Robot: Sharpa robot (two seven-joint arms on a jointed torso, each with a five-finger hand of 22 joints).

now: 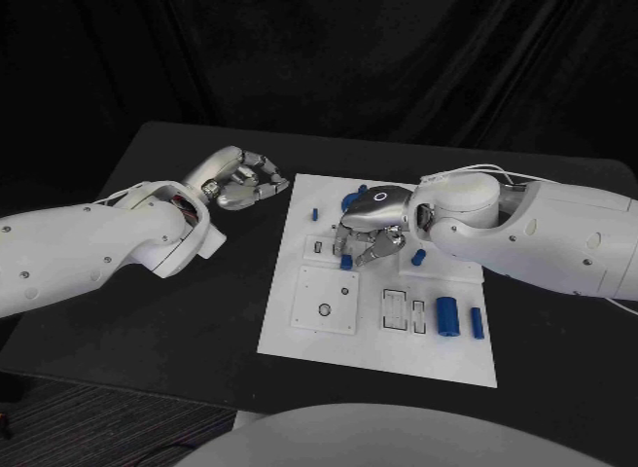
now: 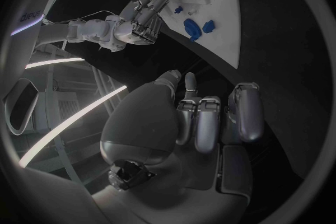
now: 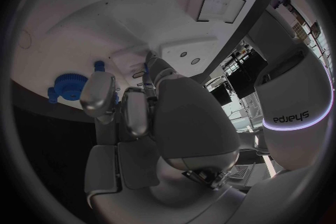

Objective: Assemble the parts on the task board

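The right silver hand point(image 1: 372, 232) is pinching a small blue cylinder-shaped part point(image 1: 347, 261) over the upper middle of the white rectangular task board point(image 1: 334, 336). The left silver hand point(image 1: 240, 179) is hovering with curled fingers, holding nothing, beside the board's far left corner above the black surface point(image 1: 179, 331). Two blue cylinders point(image 1: 446, 313) are lying near the board's right edge.

task board point(image 1: 404, 341) lies on the desk point(image 1: 165, 321). right hand point(image 1: 372, 236) sits over the board's far part, a small part point(image 1: 346, 261) at its fingertips. two parts point(image 1: 459, 316) lie nearer the robot than this hand. left hand point(image 1: 243, 180) is off the board, over the desk.
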